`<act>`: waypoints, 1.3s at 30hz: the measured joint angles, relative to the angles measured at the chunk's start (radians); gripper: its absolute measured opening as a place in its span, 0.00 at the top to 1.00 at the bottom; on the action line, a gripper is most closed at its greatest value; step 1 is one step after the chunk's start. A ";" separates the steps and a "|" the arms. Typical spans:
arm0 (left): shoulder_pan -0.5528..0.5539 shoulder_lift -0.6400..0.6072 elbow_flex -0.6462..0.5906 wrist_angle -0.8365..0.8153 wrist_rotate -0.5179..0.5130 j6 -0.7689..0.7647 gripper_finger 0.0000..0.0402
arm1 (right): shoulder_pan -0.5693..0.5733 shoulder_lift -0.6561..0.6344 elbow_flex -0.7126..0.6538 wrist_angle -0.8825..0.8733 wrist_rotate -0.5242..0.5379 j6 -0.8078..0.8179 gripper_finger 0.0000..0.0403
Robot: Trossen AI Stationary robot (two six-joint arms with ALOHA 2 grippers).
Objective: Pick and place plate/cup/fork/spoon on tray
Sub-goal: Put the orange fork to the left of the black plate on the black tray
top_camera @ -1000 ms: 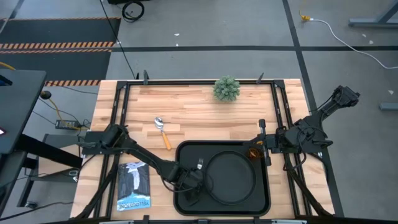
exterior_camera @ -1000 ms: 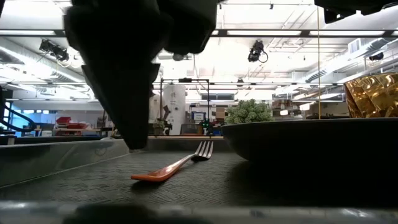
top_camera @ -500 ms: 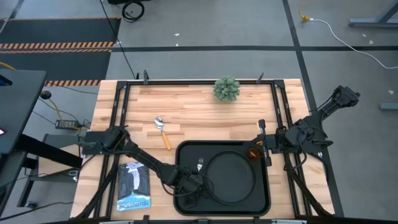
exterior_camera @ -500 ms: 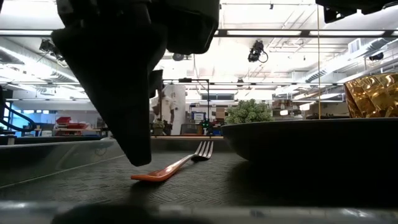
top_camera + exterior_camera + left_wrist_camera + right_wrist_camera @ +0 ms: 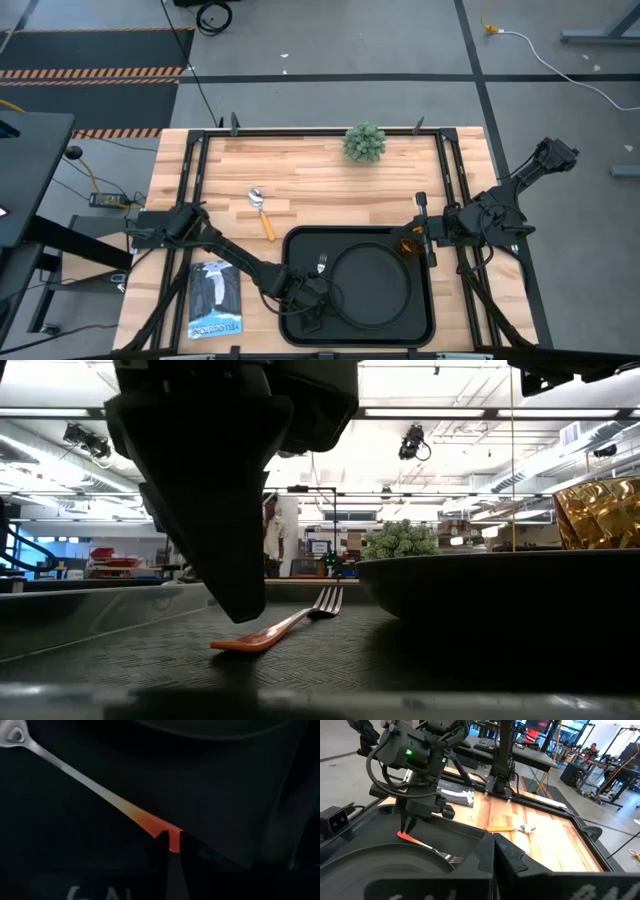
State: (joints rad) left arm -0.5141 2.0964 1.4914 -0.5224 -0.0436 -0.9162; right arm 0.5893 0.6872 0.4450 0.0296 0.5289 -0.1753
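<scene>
Left gripper (image 5: 171,842) nearly pressed together at fork (image 5: 283,624) handle end, fork lying in tray (image 5: 300,245) beside plate (image 5: 372,285). Risk: lifting w/ tips snagged could flick fork out.

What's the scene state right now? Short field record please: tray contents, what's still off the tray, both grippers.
tray: holds plate, fork, cup
fork: beside plate, orange handle end at left gripper
spoon: on the table, outside tray
left gripper: over tray, fingers nearly shut, tips at fork handle end
right gripper: shut, at tray's right edge by cup
other: small plant, booklet
</scene>
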 joint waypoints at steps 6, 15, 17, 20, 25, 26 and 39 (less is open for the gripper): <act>0.027 0.000 0.000 -0.021 -0.053 -0.181 0.88 | 0.000 0.000 0.000 0.000 0.000 0.000 0.98; 0.071 0.000 0.000 -0.080 -0.068 -0.199 0.88 | 0.000 0.000 0.000 0.000 0.000 0.000 0.98; 0.075 0.000 0.000 -0.091 -0.067 -0.199 0.88 | 0.000 0.000 0.000 0.000 0.000 0.000 0.98; 0.080 0.000 0.000 -0.079 -0.068 -0.226 0.88 | 0.000 0.000 0.000 0.000 0.000 0.000 0.98; 0.086 0.000 0.001 -0.067 -0.070 -0.286 0.88 | 0.000 0.000 0.000 0.000 0.000 -0.001 0.98; 0.086 0.000 0.004 -0.071 -0.075 -0.301 0.88 | 0.000 0.000 0.000 0.000 0.000 -0.001 0.98; 0.086 -0.001 0.009 -0.076 -0.018 -0.498 0.88 | 0.000 0.000 0.000 0.000 0.000 0.000 0.98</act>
State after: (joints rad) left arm -0.4286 2.0953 1.5002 -0.5988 -0.0616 -1.4139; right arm 0.5892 0.6868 0.4450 0.0296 0.5289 -0.1757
